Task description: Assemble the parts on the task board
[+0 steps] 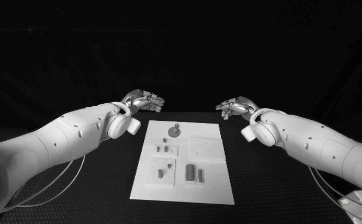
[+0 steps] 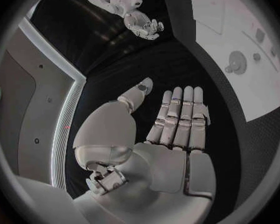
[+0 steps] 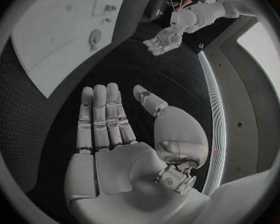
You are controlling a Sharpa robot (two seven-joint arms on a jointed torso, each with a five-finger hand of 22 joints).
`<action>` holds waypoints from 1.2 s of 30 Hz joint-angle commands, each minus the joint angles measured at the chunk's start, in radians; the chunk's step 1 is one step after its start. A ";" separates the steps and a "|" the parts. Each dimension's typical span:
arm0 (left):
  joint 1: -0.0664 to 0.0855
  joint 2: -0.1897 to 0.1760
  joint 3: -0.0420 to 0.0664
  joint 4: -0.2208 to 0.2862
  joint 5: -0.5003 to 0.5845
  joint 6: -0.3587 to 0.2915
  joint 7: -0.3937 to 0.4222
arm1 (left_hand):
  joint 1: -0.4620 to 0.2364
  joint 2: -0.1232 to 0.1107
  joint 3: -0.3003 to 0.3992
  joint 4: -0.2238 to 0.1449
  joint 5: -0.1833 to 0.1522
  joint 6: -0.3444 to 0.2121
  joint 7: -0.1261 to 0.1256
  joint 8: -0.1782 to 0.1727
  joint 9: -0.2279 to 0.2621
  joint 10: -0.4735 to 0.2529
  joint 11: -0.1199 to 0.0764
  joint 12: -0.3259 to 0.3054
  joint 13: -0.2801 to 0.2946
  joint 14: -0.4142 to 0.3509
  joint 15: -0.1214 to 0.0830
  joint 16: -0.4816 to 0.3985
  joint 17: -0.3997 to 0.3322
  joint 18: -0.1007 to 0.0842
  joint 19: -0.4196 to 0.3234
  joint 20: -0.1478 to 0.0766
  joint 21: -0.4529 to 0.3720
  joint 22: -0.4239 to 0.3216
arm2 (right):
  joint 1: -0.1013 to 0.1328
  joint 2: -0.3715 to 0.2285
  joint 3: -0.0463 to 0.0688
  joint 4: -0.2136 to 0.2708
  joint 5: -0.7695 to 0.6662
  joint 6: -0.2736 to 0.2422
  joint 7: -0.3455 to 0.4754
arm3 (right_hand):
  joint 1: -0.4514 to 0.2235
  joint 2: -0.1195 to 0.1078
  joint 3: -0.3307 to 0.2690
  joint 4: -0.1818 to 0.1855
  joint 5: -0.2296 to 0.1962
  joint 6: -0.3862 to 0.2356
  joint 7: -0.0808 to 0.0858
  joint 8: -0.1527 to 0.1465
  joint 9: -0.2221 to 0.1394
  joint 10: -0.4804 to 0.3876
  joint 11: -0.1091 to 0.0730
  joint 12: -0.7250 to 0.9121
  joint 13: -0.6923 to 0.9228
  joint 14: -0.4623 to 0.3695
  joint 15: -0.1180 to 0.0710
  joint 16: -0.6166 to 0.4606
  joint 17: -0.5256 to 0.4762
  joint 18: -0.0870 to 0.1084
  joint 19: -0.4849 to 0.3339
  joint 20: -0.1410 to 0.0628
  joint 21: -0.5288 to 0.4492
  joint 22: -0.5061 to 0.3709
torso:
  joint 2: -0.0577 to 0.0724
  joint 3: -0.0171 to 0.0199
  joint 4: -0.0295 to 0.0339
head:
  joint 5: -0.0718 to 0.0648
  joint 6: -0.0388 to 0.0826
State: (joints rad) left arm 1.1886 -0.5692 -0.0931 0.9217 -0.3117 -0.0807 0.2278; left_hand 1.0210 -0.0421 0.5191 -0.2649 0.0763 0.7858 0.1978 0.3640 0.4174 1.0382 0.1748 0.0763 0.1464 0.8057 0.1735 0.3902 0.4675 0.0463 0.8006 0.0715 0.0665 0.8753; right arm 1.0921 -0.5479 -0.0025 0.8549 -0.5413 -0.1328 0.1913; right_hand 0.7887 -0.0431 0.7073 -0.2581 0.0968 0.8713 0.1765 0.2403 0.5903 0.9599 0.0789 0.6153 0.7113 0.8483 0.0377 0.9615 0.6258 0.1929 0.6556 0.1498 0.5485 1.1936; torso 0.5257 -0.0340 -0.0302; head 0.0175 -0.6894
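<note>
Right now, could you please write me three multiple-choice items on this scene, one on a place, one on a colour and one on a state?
1. Where does the task board lie?
A. On the table between the two arms
B. Under the left hand
C. Held up by the right hand

2. What colour is the task board?
A. Black
B. White
C. Red

3. What is the state of the left hand and the right hand?
A. Both grip a part
B. Both hold nothing, fingers straight
C. Both press on the board

Answers:
1 A: in the head view the board lies flat between the arms, with both hands beyond its far end.
2 B: it shows pale against the black table.
3 B: each wrist view shows a bare palm with fingers straight.
</note>
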 commanded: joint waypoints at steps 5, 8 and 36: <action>0.001 -0.004 0.001 -0.022 0.158 0.047 0.001 | -0.016 0.005 -0.010 0.006 -0.014 -0.012 -0.008 -0.002 -0.005 -0.001 -0.002 -0.003 -0.009 0.000 -0.009 -0.011 0.003 0.002 0.000 0.001 0.003 -0.003 | -0.009 0.041 0.015 -0.078 0.161 0.083 0.161 | 0.021 -0.003 -0.010 -0.002 -0.003 -0.086 0.009 -0.025 -0.034 -0.056 0.081 -0.332 -0.314 -0.137 0.137 -0.393 -0.173 -0.061 -0.202 0.047 -0.161 -0.054 | -0.038 0.0069 -0.0094 | 0.018 0.020; -0.005 0.004 0.001 -0.051 0.168 0.066 0.002 | -0.027 -0.001 -0.026 0.005 -0.024 -0.032 -0.019 -0.009 -0.009 -0.025 -0.010 -0.011 -0.020 -0.027 -0.014 -0.032 -0.001 -0.007 -0.007 -0.004 0.002 -0.006 | -0.033 0.062 0.035 -0.094 0.148 0.096 0.173 | 0.064 0.000 -0.028 -0.013 -0.004 -0.118 0.014 -0.025 -0.047 -0.051 0.091 -0.401 -0.409 -0.138 0.140 -0.464 -0.215 -0.044 -0.168 0.056 -0.214 -0.101 | -0.040 0.0102 -0.0169 | 0.020 0.030; -0.066 -0.061 0.033 0.168 0.198 -0.207 0.103 | -1.021 0.042 -0.519 0.265 -0.076 -0.786 -0.198 -0.364 -0.417 -1.038 -0.175 -0.076 -0.146 -0.806 -0.174 -0.390 -0.468 -0.046 -0.801 -0.071 -0.067 -0.875 | -0.041 -0.027 0.028 0.155 0.265 -0.154 0.206 | -0.789 0.043 -0.707 0.258 -0.097 -0.871 -0.177 -0.240 -0.590 -0.960 -0.079 -0.615 -0.711 -0.848 -0.038 -0.962 -0.626 -0.193 -0.656 -0.150 -0.548 -1.194 | 0.019 0.0340 0.0302 | -0.018 0.089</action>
State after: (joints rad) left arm 1.1229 -0.6289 -0.0624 1.0680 -0.1507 -0.1589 0.2607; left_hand 0.0797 -0.0026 0.0398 -0.0202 0.0084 0.0583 0.0134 0.0278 0.0327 0.0773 0.0121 0.0084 0.0077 0.0590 0.0136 0.0259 0.0368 0.0120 0.0583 0.0053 0.0084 0.0678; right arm 1.0500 -0.5655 0.0253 0.9817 -0.3464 -0.1730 0.3528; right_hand 0.0710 -0.0019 0.0477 -0.0212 0.0115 0.0588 0.0159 0.0207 0.0418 0.0751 0.0133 0.0137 0.0158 0.0567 0.0152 0.0341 0.0289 0.0294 0.0448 0.0147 0.0211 0.1130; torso 0.5312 -0.0035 -0.0097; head 0.0051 -0.6053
